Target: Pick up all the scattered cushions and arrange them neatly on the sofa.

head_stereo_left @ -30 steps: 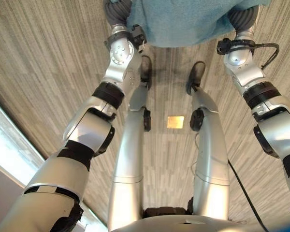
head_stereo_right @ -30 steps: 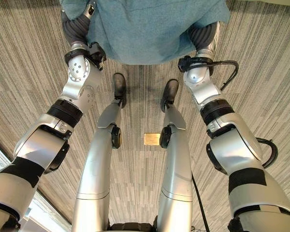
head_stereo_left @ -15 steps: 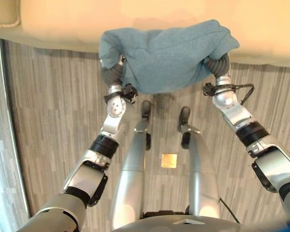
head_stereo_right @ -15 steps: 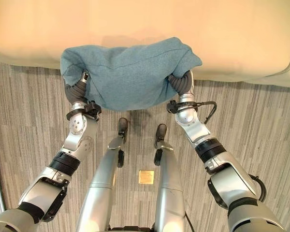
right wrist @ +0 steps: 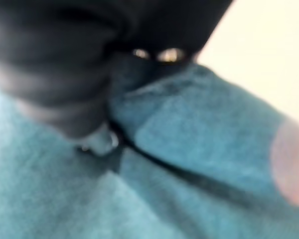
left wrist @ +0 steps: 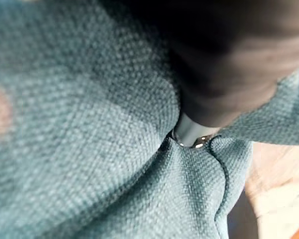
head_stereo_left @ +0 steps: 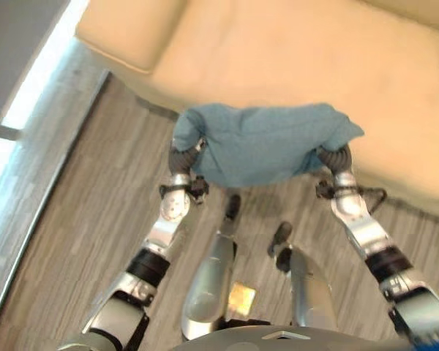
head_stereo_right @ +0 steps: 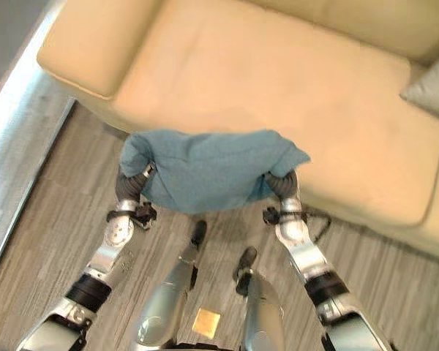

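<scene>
Fingers of both hands are lying buried in fabric, so whether they are curled or straight cannot be told. In the left wrist view, a sliver of silver from the left hand (left wrist: 192, 134) is poking out where the woven cloth folds over it; in the right wrist view the right hand (right wrist: 97, 139) is pressing into a crease of the same material. Between them, the two hands are carrying a teal cushion (head_stereo_right: 208, 170), one at each end, with the dark ribbed wrist covers showing just below its lower corners. The cushion is hanging in the air above the grey wood-grain floor (head_stereo_right: 36, 241), its far edge overlapping the front edge of the seat of a cream sofa (head_stereo_right: 263, 95) in the head views. The sofa is stretching across the scene beyond the cushion, one armrest at the robot's left. A grey cushion (head_stereo_right: 433, 89) is sitting on the seat well to the right, against the backrest.
</scene>
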Controlling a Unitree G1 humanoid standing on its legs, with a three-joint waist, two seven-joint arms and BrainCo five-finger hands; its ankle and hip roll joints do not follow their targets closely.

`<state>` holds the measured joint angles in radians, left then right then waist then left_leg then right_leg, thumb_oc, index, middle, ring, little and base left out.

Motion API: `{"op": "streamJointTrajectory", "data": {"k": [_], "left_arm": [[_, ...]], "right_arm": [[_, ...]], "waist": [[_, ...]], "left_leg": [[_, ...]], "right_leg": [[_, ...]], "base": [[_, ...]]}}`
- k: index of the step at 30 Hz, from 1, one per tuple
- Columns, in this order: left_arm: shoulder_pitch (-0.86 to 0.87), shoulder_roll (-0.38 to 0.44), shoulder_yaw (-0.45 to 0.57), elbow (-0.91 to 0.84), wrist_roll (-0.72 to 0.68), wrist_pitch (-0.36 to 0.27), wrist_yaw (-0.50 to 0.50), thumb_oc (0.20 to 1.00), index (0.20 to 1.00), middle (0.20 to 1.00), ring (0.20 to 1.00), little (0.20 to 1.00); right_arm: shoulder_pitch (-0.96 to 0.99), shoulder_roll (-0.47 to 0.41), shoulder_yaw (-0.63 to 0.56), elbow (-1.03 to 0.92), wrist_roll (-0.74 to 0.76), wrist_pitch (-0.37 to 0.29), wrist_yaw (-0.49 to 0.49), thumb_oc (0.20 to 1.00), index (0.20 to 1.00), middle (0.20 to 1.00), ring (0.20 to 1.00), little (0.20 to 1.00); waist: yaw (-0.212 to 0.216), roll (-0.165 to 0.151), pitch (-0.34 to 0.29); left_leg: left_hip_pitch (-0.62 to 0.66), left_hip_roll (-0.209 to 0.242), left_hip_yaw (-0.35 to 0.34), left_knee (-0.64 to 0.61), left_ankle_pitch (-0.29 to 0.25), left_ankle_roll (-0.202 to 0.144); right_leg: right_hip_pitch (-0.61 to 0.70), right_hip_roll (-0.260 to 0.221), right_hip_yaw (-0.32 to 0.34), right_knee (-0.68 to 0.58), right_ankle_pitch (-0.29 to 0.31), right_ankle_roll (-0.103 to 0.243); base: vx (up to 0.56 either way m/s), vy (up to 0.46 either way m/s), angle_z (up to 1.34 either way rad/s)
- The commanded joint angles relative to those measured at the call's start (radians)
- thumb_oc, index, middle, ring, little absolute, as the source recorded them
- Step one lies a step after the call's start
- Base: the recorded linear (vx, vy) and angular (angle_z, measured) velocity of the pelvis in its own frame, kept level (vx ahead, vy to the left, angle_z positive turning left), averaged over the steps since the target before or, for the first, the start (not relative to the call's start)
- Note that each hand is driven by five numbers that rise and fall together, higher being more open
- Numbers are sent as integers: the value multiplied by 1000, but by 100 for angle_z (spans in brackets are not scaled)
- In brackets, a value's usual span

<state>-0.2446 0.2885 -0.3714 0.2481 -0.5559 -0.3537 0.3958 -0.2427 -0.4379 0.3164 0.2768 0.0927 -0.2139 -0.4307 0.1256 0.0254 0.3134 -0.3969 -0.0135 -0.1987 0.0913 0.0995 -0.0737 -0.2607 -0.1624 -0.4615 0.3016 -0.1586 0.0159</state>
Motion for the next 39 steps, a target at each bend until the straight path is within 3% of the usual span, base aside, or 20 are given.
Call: {"op": "streamJointTrajectory", "data": {"k": [1, 7, 8, 9, 12, 13, 14, 17, 18, 19, 22, 25, 28, 30, 31, 34, 35, 38, 39], "left_arm": [[-67, -8, -80, -87, 83, -35, -114, 200, 200, 200, 200, 200], [13, 22, -59, -103, 90, -1, -133, 200, 200, 200, 200, 200], [37, 38, -48, -116, 90, 6, -137, 200, 200, 200, 200, 200], [45, 45, -45, -120, 94, 8, -138, 200, 200, 200, 200, 200], [41, 47, -48, -117, 108, 12, -138, 200, 200, 200, 200, 200], [19, 38, -56, -116, 124, 14, -134, 200, 200, 200, 200, 200], [5, 32, -63, -114, 137, 15, -132, 200, 200, 200, 200, 200], [-20, 28, -67, -108, 152, 19, -129, 200, 200, 200, 200, 200], [-20, 28, -66, -108, 152, 19, -129, 200, 200, 200, 200, 200], [-32, 30, -58, -109, 164, 19, -126, 200, 200, 200, 200, 200], [-36, 13, -65, -98, 171, 19, -134, 200, 200, 200, 200, 200], [-27, -6, -67, -85, 162, 24, -132, 200, 200, 200, 200, 200], [-20, -17, -76, -83, 157, 29, -140, 200, 200, 200, 200, 200], [-19, -26, -80, -76, 147, 35, -140, 200, 200, 200, 200, 200], [-19, -26, -81, -77, 143, 41, -142, 200, 200, 200, 200, 200], [-24, -27, -81, -80, 144, 51, -143, 200, 200, 200, 200, 200], [-25, -26, -83, -82, 144, 51, -144, 200, 200, 200, 200, 200], [-36, -23, -85, -84, 142, 52, -133, 200, 200, 200, 200, 200], [-37, -23, -85, -84, 142, 52, -133, 200, 200, 200, 200, 200]], "right_arm": [[-51, 26, 1, -103, -39, -86, 46, 200, 200, 200, 200, 200], [-35, 45, -25, -98, -43, -74, 63, 200, 200, 200, 200, 200], [-42, 52, -29, -104, -42, -67, 69, 200, 200, 200, 200, 200], [-50, 56, -25, -105, -44, -67, 74, 200, 200, 200, 200, 200], [-52, 64, -28, -111, -41, -68, 80, 200, 200, 200, 200, 200], [-56, 58, -32, -121, -38, -72, 85, 200, 200, 200, 200, 200], [-63, 54, -31, -112, -38, -72, 84, 200, 200, 200, 200, 200], [-78, 47, -34, -94, -17, -68, 87, 200, 200, 200, 200, 200], [-78, 46, -34, -93, -17, -68, 87, 200, 200, 200, 200, 200], [-82, 44, -42, -78, -8, -67, 90, 200, 200, 200, 200, 200], [-47, 31, -68, -95, 0, -74, 93, 200, 200, 200, 200, 200], [-1, 13, -90, -105, 10, -72, 96, 200, 200, 200, 200, 200], [41, -1, -110, -131, 21, -76, 100, 200, 200, 200, 200, 200], [39, -5, -111, -128, 28, -78, 93, 200, 200, 200, 200, 200], [40, -8, -114, -134, 29, -75, 89, 200, 200, 200, 200, 200], [34, -9, -113, -142, 26, -73, 89, 200, 200, 200, 200, 200], [31, -10, -115, -140, 24, -73, 88, 200, 200, 200, 200, 200], [8, -13, -112, -121, 17, -67, 77, 200, 200, 200, 200, 200], [7, -13, -112, -120, 17, -68, 77, 200, 200, 200, 200, 200]], "waist": [[-36, -57, -80], [-25, -87, -129], [-35, -82, -131], [-43, -74, -127], [-56, -57, -125], [-84, -50, -123], [-97, -55, -124], [-121, -74, -133], [-123, -70, -131], [-135, -77, -135], [-151, -88, -162], [-165, -77, -193], [-192, -84, -195], [-190, -96, -183], [-181, -105, -177], [-161, -123, -171], [-150, -125, -167], [-122, -107, -160], [-121, -109, -158]], "left_leg": [[21, -53, 61, 73, -135, 3], [120, -71, 93, 80, -208, 60], [164, -77, 109, 79, -224, 88], [192, -72, 115, 70, -227, 98], [244, -57, 116, 48, -229, 107], [296, -55, 93, 25, -234, 101], [319, -65, 77, 12, -237, 99], [382, -95, 32, -16, -251, 97], [387, -91, 30, -19, -254, 96], [431, -102, -3, -25, -268, 93], [471, -115, -34, -9, -281, 87], [487, -77, -22, 54, -267, 33], [396, -38, 48, 291, -181, -35], [319, -21, 99, 424, -148, -35], [259, -13, 124, 473, -165, -15], [174, -16, 143, 382, -259, 41], [177, -18, 141, 327, -272, 44], [124, -4, 93, 123, -156, 14], [129, -4, 95, 118, -155, 14]], "right_leg": [[120, -24, 10, -185, 44, 63], [173, -75, 50, -155, 111, 116], [151, -112, 100, -41, 190, 142], [128, -112, 134, 26, 216, 146], [83, -73, 181, 102, 180, 130], [19, 20, 239, 91, 101, 104], [0, 60, 262, 36, 88, 105], [-52, 92, 253, -135, 142, 112], [-46, 96, 250, -140, 142, 111], [-71, 109, 240, -187, 165, 126], [-6, 129, 285, -230, 176, 97], [56, 152, 284, -220, 160, 73], [127, 152, 289, -232, 133, 42], [164, 154, 300, -244, 117, 16], [174, 150, 313, -242, 107, 11], [195, 140, 349, -239, 88, 15], [205, 140, 361, -238, 79, 19], [250, 165, 389, -241, 48, 21], [253, 164, 390, -240, 47, 21]], "base": [[343, 116, 24], [223, 204, -1], [155, 325, -39], [218, 400, -39], [177, 183, -40], [275, 79, -20], [361, 90, -3], [268, -5, 40], [326, -29, 35], [333, -43, 38], [338, -59, 63], [300, -130, 90], [211, -112, 59], [107, -96, 22], [112, -90, -5], [146, -20, -26], [192, 39, -44], [171, 72, -36], [116, 50, -29]]}}
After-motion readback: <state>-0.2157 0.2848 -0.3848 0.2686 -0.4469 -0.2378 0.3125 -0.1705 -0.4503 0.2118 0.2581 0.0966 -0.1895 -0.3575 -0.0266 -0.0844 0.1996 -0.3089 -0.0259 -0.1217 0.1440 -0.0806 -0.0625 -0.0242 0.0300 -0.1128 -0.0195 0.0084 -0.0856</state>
